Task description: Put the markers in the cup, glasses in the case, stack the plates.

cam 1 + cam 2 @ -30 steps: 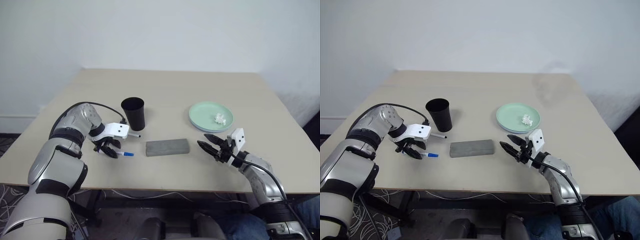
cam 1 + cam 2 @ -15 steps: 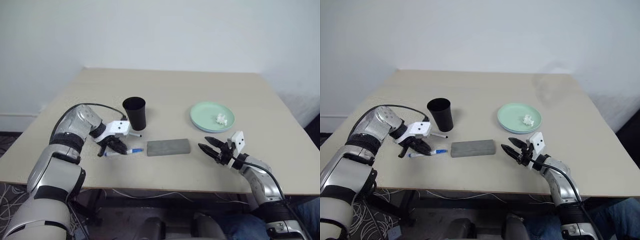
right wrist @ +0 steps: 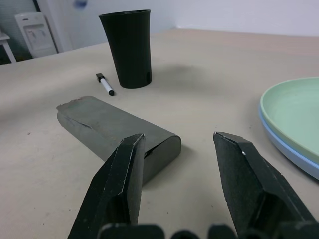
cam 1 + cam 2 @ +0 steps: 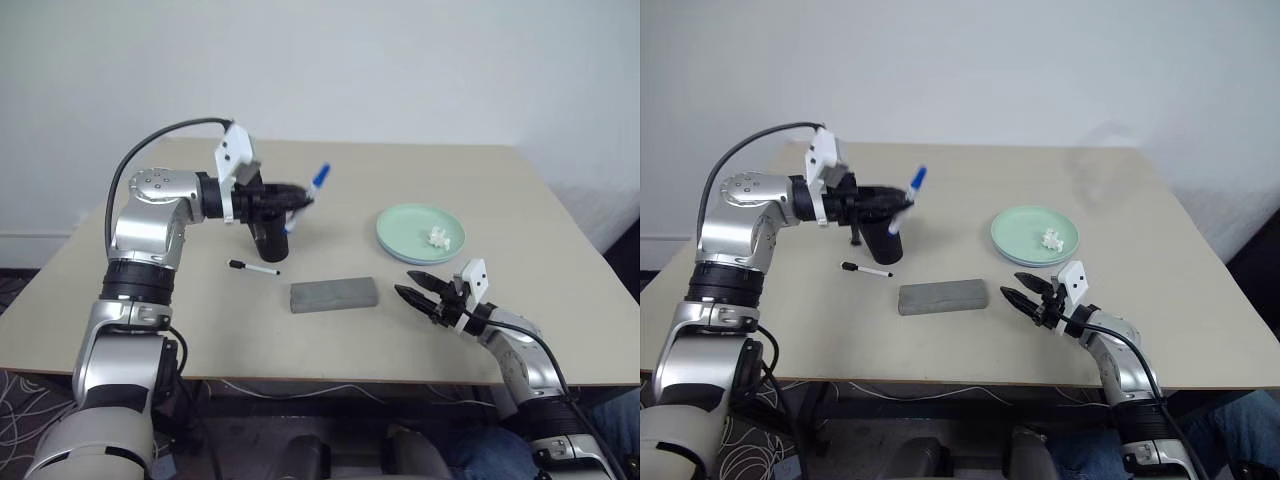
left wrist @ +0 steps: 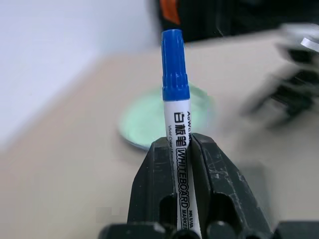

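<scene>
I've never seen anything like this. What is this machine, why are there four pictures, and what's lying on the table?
It is a humanoid robot with two arms. Two pictures come from cameras in its head, two from its wrists. Its left tool is shut on the blue-capped marker, above the black cup. Its right tool hangs open and empty near the grey case. On the table also lie the black-capped marker and the stacked plates, with crumpled paper on top.

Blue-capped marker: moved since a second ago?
Yes. The blue-capped marker has left the table beside the case and is now up by the cup, held in the left claw.
</scene>
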`<state>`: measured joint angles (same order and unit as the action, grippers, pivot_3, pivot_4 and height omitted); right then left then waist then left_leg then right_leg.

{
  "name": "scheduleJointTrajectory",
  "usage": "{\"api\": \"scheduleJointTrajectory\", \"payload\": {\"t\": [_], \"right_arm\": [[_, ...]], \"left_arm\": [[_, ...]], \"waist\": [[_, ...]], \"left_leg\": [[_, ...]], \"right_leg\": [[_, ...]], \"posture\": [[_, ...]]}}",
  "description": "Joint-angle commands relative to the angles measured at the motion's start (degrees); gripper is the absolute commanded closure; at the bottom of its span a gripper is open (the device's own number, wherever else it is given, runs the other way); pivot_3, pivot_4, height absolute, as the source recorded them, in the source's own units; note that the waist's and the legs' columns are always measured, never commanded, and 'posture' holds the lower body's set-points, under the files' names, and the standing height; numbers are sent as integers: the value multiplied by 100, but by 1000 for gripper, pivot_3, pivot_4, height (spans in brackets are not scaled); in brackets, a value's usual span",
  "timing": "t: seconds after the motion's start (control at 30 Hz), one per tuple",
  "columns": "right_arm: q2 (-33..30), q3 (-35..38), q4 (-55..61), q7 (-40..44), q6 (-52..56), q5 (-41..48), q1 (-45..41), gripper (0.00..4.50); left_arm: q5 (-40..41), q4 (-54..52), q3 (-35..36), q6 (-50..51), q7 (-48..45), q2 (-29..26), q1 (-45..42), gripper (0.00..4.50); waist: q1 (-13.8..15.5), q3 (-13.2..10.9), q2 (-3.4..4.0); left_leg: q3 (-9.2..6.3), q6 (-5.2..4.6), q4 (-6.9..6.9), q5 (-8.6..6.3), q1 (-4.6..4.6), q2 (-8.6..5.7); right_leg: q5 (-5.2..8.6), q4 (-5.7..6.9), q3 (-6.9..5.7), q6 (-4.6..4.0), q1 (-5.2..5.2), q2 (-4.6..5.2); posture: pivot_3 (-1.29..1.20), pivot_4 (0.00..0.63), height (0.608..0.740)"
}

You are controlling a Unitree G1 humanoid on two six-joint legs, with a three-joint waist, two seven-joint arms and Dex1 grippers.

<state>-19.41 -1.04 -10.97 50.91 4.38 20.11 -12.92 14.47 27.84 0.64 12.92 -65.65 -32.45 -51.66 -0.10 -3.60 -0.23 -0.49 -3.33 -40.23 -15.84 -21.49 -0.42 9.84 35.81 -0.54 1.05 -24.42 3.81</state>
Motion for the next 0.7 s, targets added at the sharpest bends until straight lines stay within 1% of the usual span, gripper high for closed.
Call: {"api": "scheduleJointTrajectory", "payload": {"t": [0.03, 0.07, 0.13, 0.27, 0.43, 0.5, 0.7], "right_arm": [[-58, 48, 206, 74, -62, 38, -210, 2124], [-61, 38, 169, 98, -59, 31, -254, 2124], [-59, 27, 105, 129, -52, 23, -332, 2124], [-32, -1, 59, 137, -25, 9, -436, 2124], [-54, -3, 124, 136, 33, 28, -459, 2124], [-76, 8, 198, 128, 80, 43, -459, 2124], [-51, 68, 514, 77, 287, 193, -522, 2124]], "left_arm": [[-54, 478, 527, -455, 1080, 146, -248, 4441], [-210, 704, 611, -827, 1556, 202, -244, 4441], [-312, 1074, 786, -1202, 2265, 331, -247, 4441], [-355, 1438, 920, -1673, 2915, 604, -180, 4441], [-322, 1746, 959, -1954, 3213, 806, -80, 4441], [-366, 1893, 928, -2062, 3239, 834, -30, 4441], [-438, 2259, 919, -2254, 3282, 863, -33, 4441]], "waist": [[1, 0, 0], [1, 0, 0], [5, 0, -1], [27, 3, -5], [60, 4, -7], [59, 4, -8], [57, 4, -8]], "left_leg": [[0, 0, 0, 0, 1, -1], [0, 0, 0, 0, 0, -4], [-1, 1, 1, 0, 0, -9], [-1, 1, 1, 0, -4, -15], [0, 1, 0, 0, -9, -24], [1, 1, 1, 0, -8, -50], [-2, 4, 1, 1, -6, -50]], "right_leg": [[0, 1, 0, 0, 1, 0], [-1, 0, 0, 0, 0, 0], [-2, -1, 0, 1, 0, 0], [-9, -7, 0, 11, 0, 3], [-14, -13, -1, 20, 0, 9], [-15, -12, 1, 21, 0, 8], [-17, -8, 0, 19, 0, 6]], "posture": [[0, 0, 721], [0, 0, 721], [0, 0, 721], [0, 0, 721], [0, 0, 721], [0, 0, 721], [0, 0, 721]]}}
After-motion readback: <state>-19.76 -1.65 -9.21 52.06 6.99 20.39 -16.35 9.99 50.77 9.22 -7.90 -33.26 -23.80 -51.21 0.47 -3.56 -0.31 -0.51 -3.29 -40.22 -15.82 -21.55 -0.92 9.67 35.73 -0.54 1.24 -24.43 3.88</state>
